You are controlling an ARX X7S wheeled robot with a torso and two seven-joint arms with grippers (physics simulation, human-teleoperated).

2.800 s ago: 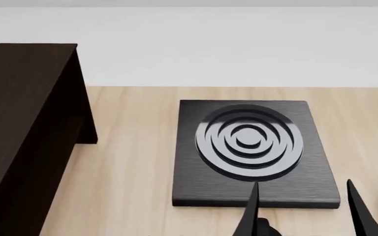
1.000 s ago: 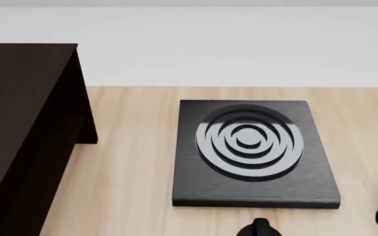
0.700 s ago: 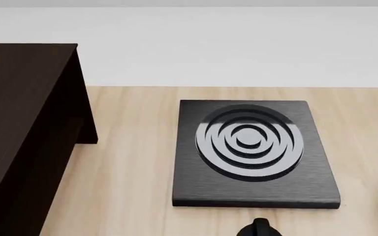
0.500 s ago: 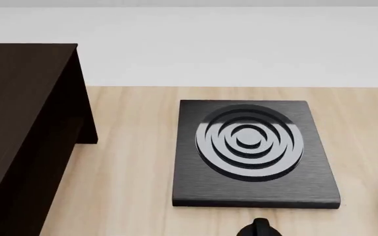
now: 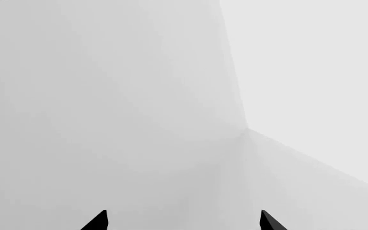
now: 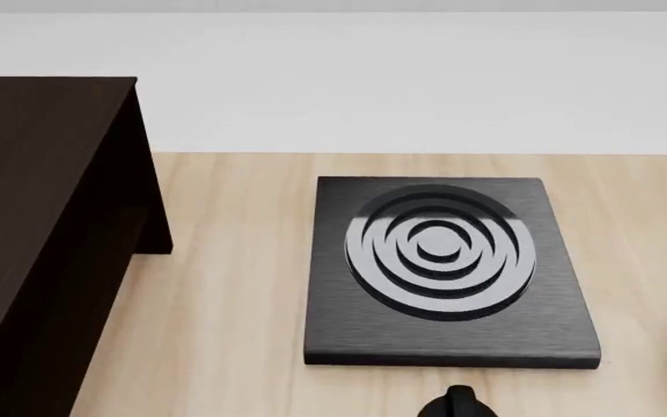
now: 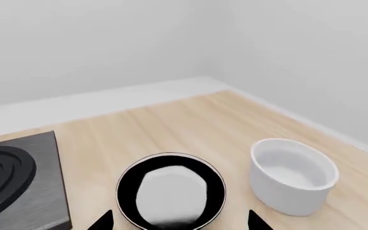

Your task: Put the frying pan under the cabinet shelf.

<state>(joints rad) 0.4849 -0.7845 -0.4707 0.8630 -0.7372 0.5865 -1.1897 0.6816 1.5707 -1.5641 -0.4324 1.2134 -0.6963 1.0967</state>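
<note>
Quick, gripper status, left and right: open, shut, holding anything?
Left gripper: open, empty, facing blank wall.
Right gripper: open, empty, fingertips apart over the frying pan, not touching it.

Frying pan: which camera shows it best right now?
The right wrist view: the frying pan sits nearly whole beside the white bowl. The head view catches only a sliver of its rim at the edge; the left wrist view shows none.

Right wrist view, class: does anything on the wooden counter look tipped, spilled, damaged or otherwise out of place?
Nothing stands out. The frying pan sits flat on the counter between the burner plate and the white bowl, apart from both. The bowl stands upright and looks empty. No spill or damage shows.
</note>
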